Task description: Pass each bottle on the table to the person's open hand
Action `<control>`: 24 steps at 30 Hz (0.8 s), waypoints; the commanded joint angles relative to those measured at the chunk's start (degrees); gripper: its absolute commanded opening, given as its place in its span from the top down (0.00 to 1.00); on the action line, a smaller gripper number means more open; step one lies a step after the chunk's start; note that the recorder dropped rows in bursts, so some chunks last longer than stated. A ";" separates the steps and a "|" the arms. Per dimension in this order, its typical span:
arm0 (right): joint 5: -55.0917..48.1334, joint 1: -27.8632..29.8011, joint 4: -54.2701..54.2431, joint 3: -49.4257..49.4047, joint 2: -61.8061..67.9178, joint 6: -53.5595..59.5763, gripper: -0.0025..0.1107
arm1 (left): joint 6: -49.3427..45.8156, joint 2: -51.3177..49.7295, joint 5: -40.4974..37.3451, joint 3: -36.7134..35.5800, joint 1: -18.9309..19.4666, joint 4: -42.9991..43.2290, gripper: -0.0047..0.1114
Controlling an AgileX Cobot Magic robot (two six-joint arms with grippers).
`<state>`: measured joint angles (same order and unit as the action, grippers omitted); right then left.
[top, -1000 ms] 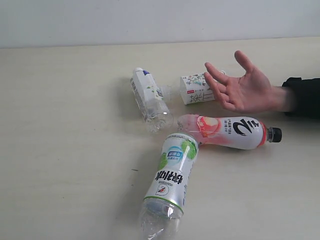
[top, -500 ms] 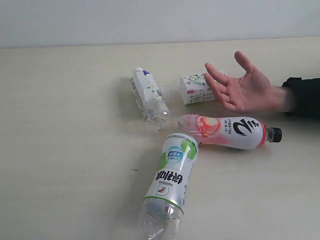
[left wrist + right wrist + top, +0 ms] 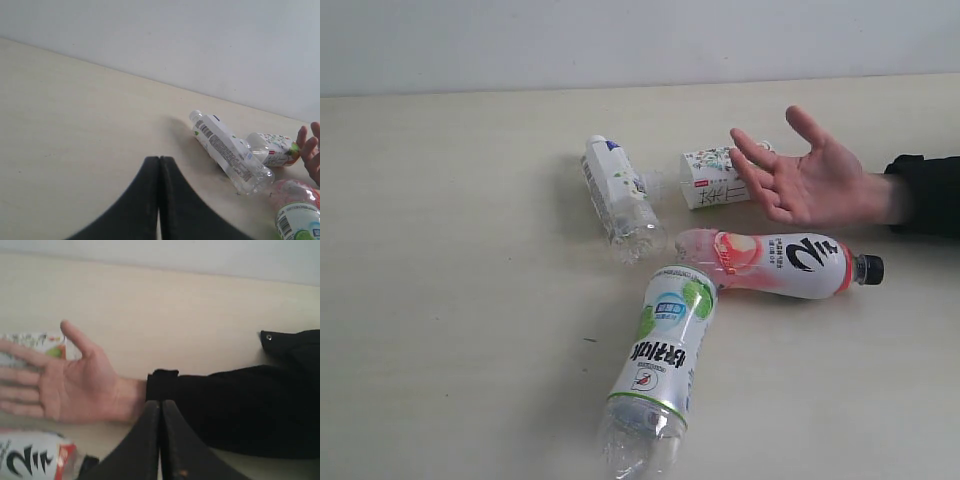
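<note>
Four bottles lie on the cream table [image 3: 450, 250]. The pink-white "2" bottle [image 3: 782, 266] with a black cap lies below the person's open hand [image 3: 810, 180]. The lime-label bottle [image 3: 662, 360] lies nearest the front, the white-blue bottle [image 3: 617, 198] at centre, and the floral bottle [image 3: 710, 178] partly behind the hand. Neither gripper shows in the exterior view. My left gripper [image 3: 159, 160] is shut and empty, short of the white-blue bottle [image 3: 230, 152]. My right gripper [image 3: 160, 404] is shut and empty in front of the hand's [image 3: 70, 385] wrist.
The person's black sleeve [image 3: 925, 195] reaches in from the right edge and fills much of the right wrist view as the sleeve [image 3: 240, 400]. A pale wall [image 3: 620, 40] runs behind the table's far edge.
The fingers of the open hand have shifted slightly. The bottles have stayed where they were.
</note>
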<state>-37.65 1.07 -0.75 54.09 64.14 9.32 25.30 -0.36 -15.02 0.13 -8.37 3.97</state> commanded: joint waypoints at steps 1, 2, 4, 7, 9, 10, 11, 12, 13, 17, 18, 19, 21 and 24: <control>-13.79 0.26 -3.52 7.60 5.01 12.51 0.97 | -0.18 0.36 0.34 -0.13 -0.20 0.14 0.96; -15.23 0.26 -4.70 8.44 5.90 14.68 0.95 | -0.18 0.36 0.34 -0.13 -0.20 0.14 0.96; -17.12 0.26 -9.28 9.85 7.86 20.18 0.89 | -0.18 0.36 0.34 -0.13 -0.20 0.14 0.96; -20.22 -2.21 -15.12 10.39 11.99 26.62 0.83 | -0.18 0.36 0.34 -0.13 -0.20 0.14 0.96; -22.52 -7.13 -9.87 10.39 14.40 26.62 0.83 | -0.18 0.36 0.34 -0.13 -0.20 0.14 0.96; -23.50 -9.07 -7.91 10.39 15.25 26.62 0.83 | -0.18 0.36 0.34 -0.13 -0.20 0.14 0.96; -24.91 -12.88 -4.39 10.28 16.72 26.70 0.83 | -0.18 0.36 0.34 -0.13 -0.20 0.14 0.96; -25.60 -15.56 -1.14 10.28 17.60 26.70 0.81 | -0.18 0.36 0.34 -0.13 -0.20 0.14 0.96; -25.87 -17.20 0.41 10.28 18.22 26.70 0.78 | -0.18 0.36 0.34 -0.13 -0.20 0.14 0.96; -32.31 -19.39 1.90 10.28 18.66 25.13 0.67 | -0.18 0.36 0.34 -0.13 -0.20 0.14 0.96; -32.31 -19.39 4.19 10.28 18.66 25.13 0.66 | -0.18 0.36 0.34 -0.13 -0.20 0.14 0.96; -32.31 -19.39 6.03 10.28 18.55 25.13 0.66 | -0.18 0.36 0.34 -0.13 -0.20 0.14 0.96; -32.31 -19.39 7.75 10.28 18.55 25.13 0.66 | -0.18 0.36 0.34 -0.13 -0.20 0.14 0.96; -31.97 -19.39 8.18 10.28 19.19 27.42 0.62 | -0.18 0.36 0.34 -0.13 -0.20 0.14 0.96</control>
<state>-69.79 -18.19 6.76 64.00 82.76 35.00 25.30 -0.36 -15.02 0.13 -8.37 3.97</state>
